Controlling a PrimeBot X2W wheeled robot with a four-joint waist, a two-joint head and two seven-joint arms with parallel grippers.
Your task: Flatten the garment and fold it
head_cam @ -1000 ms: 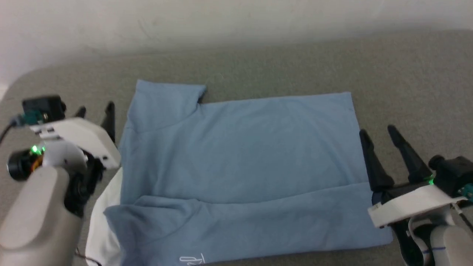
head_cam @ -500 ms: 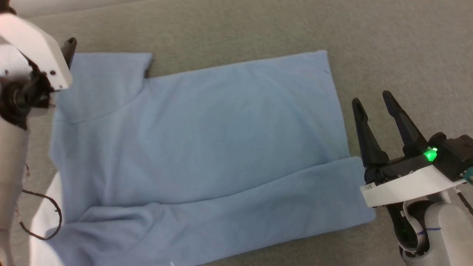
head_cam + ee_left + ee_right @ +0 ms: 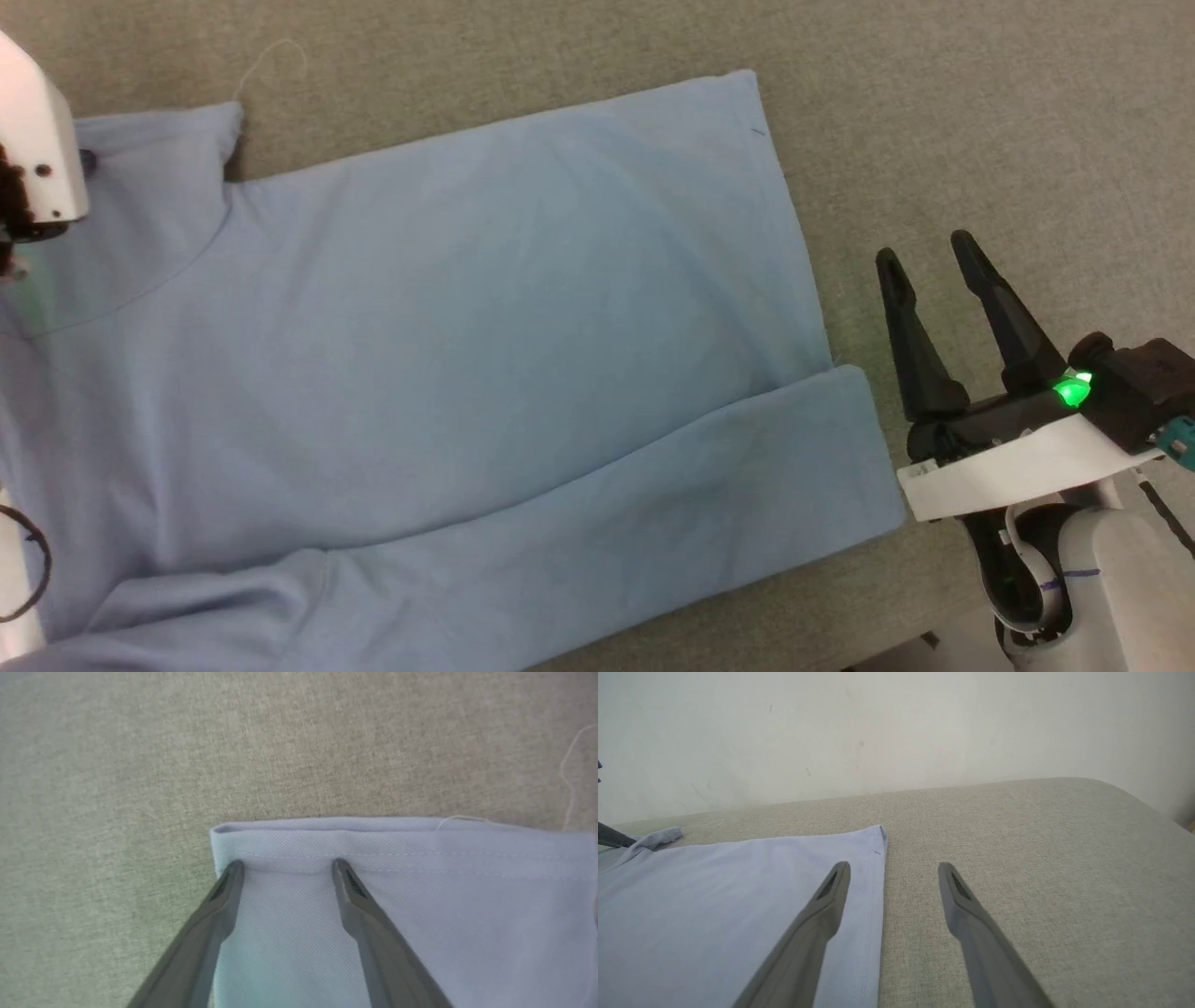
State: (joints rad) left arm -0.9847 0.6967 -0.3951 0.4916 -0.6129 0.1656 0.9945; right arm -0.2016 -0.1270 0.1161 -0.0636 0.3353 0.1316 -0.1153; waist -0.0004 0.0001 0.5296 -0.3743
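Reviewer: Garment first, where is it?
Annotator: flat on grey padded surface. Its long axis runs left to right across the head view, with the bottom hem at the robot's right and the collar end off toward its left. The near long edge is turned over onto the body as a folded band. Far sleeve lies flat, not folded in

Reviewer: nearer arm?
Annotator: right gripper. It sits just beside the hem near the band's end, over bare surface, fingers pointing away from the robot and roughly parallel to the hem. In the right wrist view one finger is over the cloth edge and the other over bare surface. Jaws spread wide, nothing held

Reviewer: and the left?
Annotator: left gripper is further out, at the far sleeve. Its wrist view shows both fingertips over the cuff stitching by the sleeve's corner. They're wide apart and the cloth is not pinched. Touching or hovering, cannot tell

Reviewer: what does the next move hang on?
Annotator: my guess is the far long edge comes toward the robot next. Left is at that edge's sleeve end. The far hem corner lies ahead of the right fingers and slightly toward the left, so the right has the longer reach. Soft knit, so the sleeve may bunch if only one end lifts
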